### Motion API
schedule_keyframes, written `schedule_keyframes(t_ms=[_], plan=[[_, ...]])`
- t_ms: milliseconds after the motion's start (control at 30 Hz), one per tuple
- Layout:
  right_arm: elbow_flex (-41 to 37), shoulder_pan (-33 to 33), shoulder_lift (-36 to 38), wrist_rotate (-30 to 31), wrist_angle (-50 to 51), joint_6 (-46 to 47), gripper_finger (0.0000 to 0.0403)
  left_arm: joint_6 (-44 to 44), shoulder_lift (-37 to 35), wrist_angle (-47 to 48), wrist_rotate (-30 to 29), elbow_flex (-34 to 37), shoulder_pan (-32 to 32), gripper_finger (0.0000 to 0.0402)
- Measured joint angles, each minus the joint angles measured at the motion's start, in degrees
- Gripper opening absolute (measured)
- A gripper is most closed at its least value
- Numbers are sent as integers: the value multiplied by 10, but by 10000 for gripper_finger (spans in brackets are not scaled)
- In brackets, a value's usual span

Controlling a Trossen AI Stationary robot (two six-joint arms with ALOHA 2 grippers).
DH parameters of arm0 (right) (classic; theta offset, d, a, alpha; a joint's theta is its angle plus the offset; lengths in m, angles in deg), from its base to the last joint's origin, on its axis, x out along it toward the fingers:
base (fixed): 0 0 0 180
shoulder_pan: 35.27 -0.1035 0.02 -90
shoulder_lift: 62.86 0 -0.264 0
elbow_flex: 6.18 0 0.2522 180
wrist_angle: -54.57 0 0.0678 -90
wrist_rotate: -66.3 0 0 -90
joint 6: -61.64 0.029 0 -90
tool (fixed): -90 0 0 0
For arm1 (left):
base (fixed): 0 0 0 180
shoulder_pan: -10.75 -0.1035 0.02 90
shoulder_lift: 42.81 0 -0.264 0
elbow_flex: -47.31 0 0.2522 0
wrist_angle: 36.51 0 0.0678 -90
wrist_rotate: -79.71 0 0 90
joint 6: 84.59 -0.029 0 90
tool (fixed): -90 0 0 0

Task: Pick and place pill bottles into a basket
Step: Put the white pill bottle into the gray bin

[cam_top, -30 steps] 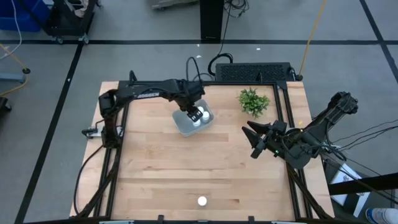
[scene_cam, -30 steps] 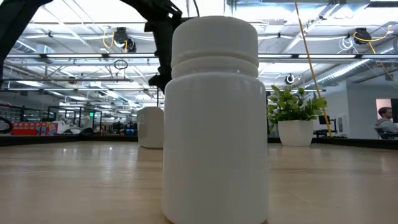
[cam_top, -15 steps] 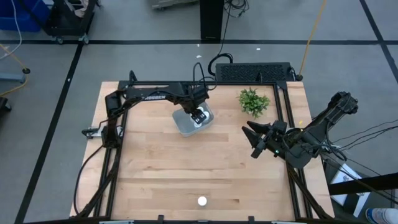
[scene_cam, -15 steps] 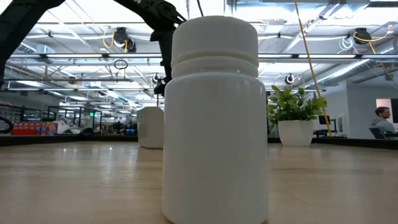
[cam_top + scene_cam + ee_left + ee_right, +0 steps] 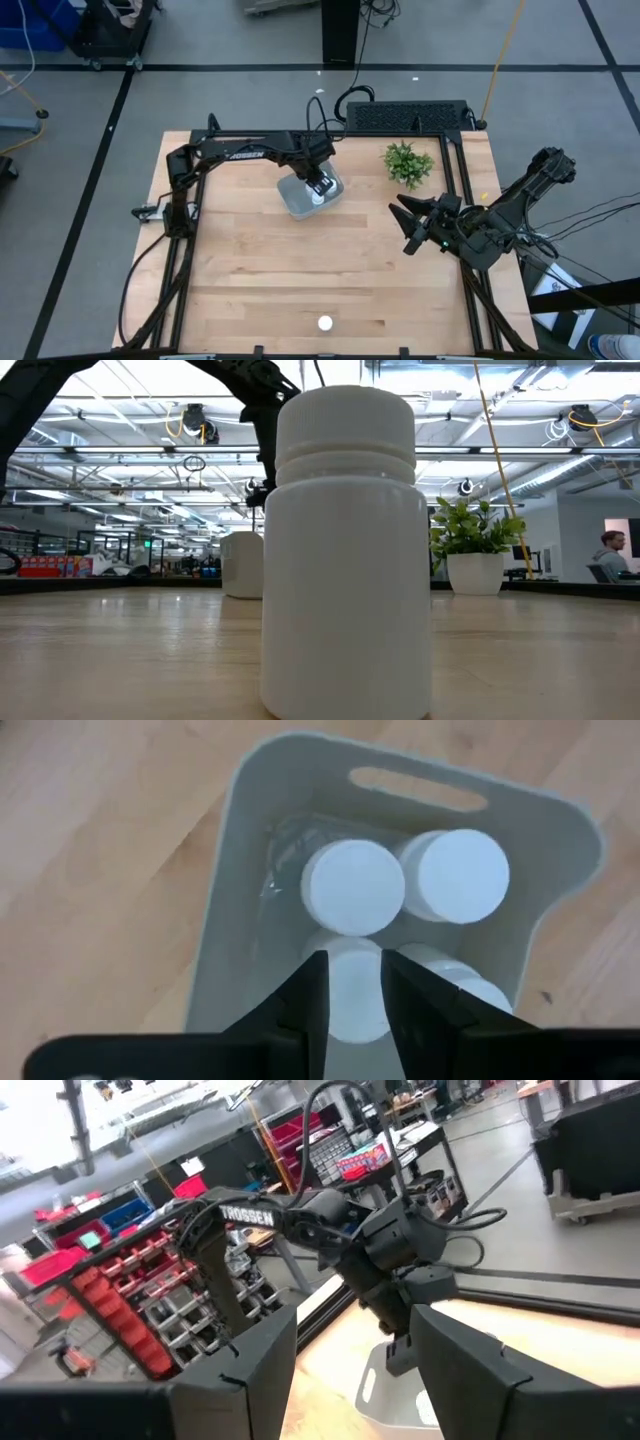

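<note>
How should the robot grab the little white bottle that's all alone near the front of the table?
Probably by its round sides, from straight above. The lone pill bottle stands upright on the table, cap up, with open wood all around, so either gripper could come down over it and pinch the straight body just below the ridged cap.

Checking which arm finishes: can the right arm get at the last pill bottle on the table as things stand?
Probably yes: the pill bottle stands alone on bare wood, and the open right gripper has nothing between it and the bottle.
</note>
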Motion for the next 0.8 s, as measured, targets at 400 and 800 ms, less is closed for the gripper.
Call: schedule_keyframes(t_ms=[400, 800], plan=[[0, 0, 0, -5, 0, 36, 192, 39, -101, 36, 31, 0, 9, 127], [0, -18, 4, 4, 1, -13, 192, 210, -137, -5, 54, 0, 201, 248]])
